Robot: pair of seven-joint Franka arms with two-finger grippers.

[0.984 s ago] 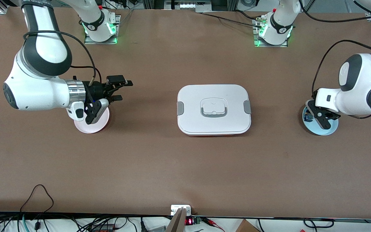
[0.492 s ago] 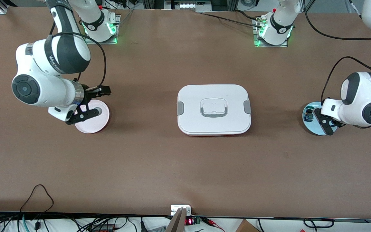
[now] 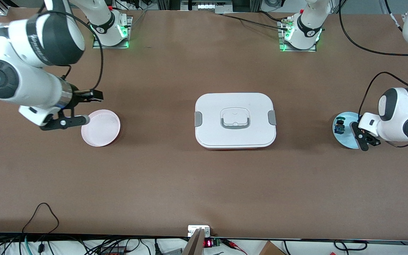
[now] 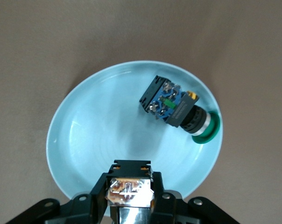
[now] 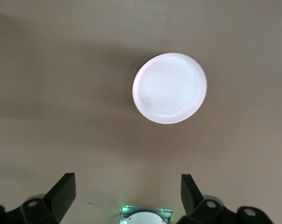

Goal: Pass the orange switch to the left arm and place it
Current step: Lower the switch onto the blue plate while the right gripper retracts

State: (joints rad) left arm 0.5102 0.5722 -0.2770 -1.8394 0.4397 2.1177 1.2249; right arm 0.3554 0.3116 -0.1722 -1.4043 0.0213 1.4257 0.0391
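Right gripper (image 3: 83,108) swung off pink plate (image 3: 101,128), jaws wide; our left gripper (image 4: 130,196) clamps orange switch (image 4: 130,192) over blue plate (image 4: 85,140); lowering, release onto the plate remain.

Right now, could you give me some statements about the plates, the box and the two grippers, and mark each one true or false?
1. The left gripper is shut on the orange switch above the blue plate. True.
2. The pink plate holds a component. False: it is bare.
3. The right gripper is open. True.
4. The box has its lid off. False: the lid is on.
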